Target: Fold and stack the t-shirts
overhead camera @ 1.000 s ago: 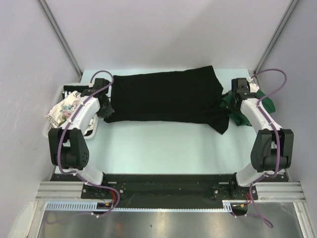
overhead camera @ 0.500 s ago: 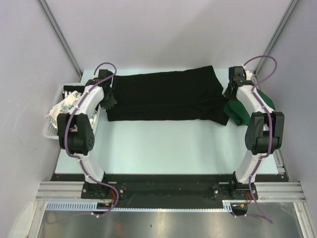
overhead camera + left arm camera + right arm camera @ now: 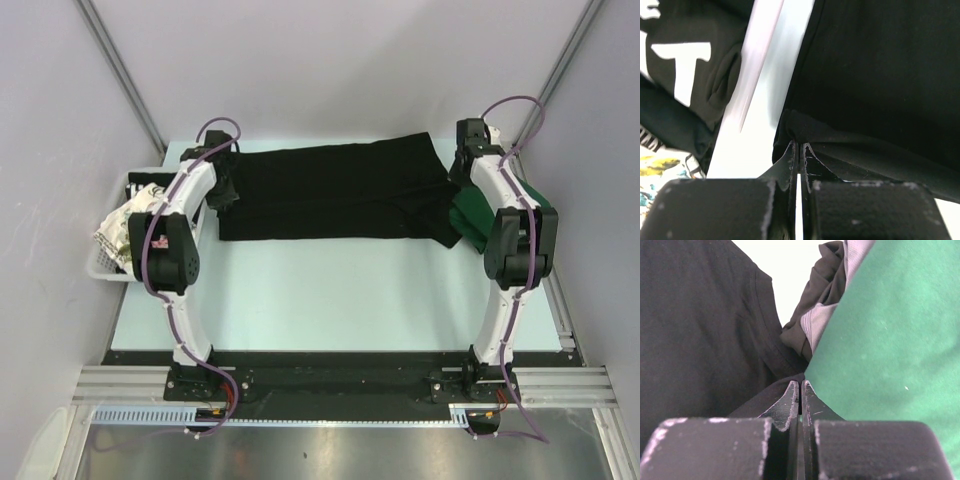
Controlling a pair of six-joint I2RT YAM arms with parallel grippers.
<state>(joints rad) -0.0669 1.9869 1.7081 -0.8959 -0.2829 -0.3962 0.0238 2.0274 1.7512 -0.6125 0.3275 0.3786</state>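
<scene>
A large plain black t-shirt [image 3: 330, 190] lies spread across the far half of the table. My left gripper [image 3: 227, 190] is at its left end, shut on a pinch of the black cloth's edge [image 3: 805, 127]. My right gripper [image 3: 462, 172] is at the shirt's right end, shut on a black fold [image 3: 785, 382]. A dark green t-shirt [image 3: 478, 222] [image 3: 895, 330] lies bunched under my right arm. The black t-shirt with white lettering [image 3: 680, 55] and the white floral-print one [image 3: 118, 228] sit in the basket on the left.
A white slatted basket [image 3: 105, 268] stands at the table's left edge, close beside my left arm. A dark garment with grey stripes [image 3: 822, 315] lies beyond the green shirt. Grey walls and slanted metal posts [image 3: 120, 70] enclose the table.
Both arms have stretched toward the far edge while keeping hold of the black shirt. Its near edge and right sleeve have shifted away from me.
</scene>
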